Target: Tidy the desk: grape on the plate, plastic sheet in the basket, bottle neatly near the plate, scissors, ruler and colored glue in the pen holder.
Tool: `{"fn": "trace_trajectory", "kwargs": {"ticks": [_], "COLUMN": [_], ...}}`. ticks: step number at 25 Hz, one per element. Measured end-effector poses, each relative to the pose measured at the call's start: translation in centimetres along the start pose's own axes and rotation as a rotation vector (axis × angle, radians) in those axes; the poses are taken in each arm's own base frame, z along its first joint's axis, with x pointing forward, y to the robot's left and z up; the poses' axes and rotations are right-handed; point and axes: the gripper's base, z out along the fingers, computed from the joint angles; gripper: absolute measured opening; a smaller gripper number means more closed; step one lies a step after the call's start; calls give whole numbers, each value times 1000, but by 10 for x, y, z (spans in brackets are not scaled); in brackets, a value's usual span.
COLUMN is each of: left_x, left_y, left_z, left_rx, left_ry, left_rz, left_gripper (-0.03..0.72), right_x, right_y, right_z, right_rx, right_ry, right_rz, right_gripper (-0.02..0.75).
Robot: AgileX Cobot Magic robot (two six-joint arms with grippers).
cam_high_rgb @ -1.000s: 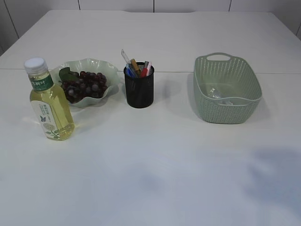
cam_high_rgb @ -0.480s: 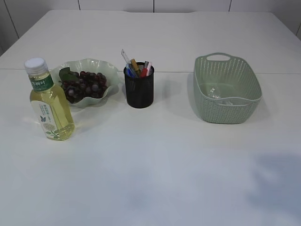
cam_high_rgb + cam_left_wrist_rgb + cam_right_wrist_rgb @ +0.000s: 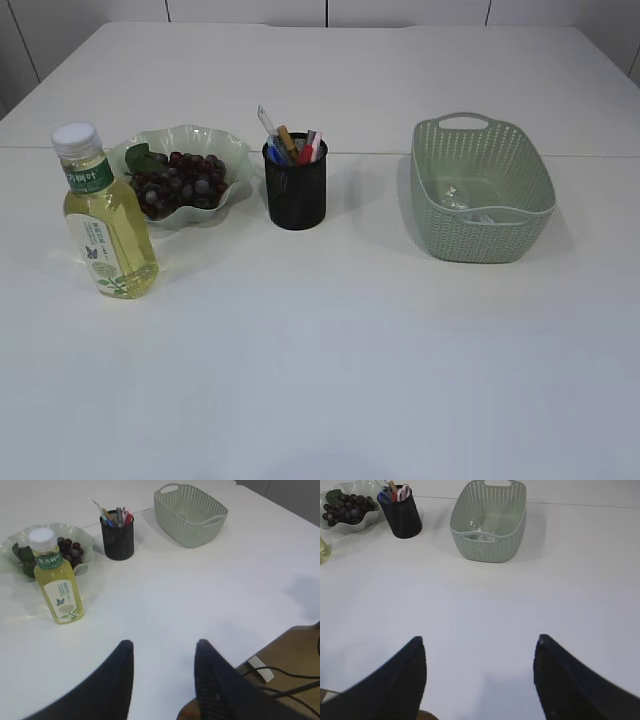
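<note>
From the exterior view neither of my arms shows; only the wrist views catch them. My left jaws (image 3: 162,652) hang parted and empty above the worktop (image 3: 330,350), my right jaws (image 3: 480,645) spread wider, holding nothing. The grapes (image 3: 180,180) lie on the plate (image 3: 228,150), the bottle (image 3: 105,215) upright beside it. The pen holder (image 3: 295,190) is full; the plastic sheet (image 3: 465,200) rests in the basket (image 3: 480,235).

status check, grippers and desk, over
Left gripper and right gripper open, empty. Grapes on plate, bottle beside it, pen holder filled. Nothing in the way.
</note>
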Motion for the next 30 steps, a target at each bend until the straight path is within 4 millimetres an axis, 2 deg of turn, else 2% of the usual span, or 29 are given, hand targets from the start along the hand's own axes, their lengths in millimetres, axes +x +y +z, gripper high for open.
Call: {"fn": "trace_trajectory", "kwargs": {"ticks": [5,9,14,18,22,30], "left_x": [38,58,69,78,79,79], "left_y": [3,5,9,10,10,10], "left_z": [6,-7,0,14,19,19], "left_rx": [6,9,-25,-28,-26,-26], "left_ry": [7,-78,15,54,43,36], "left_rz": [-3,1,14,24,35,39], "left_gripper": [303,303,303,303,301,298], "right_x": [41,50,48,50,58,65], "right_y": [3,3,-2,-5,-7,-10], "right_z": [0,4,6,18,37,44], "right_rx": [14,15,67,83,77,91], "right_ry": [-62,-60,-85,-86,-49,-6], "right_rz": [-42,-67,-124,-128,-115,-105], "right_gripper": [525,525,525,525,525,525]}}
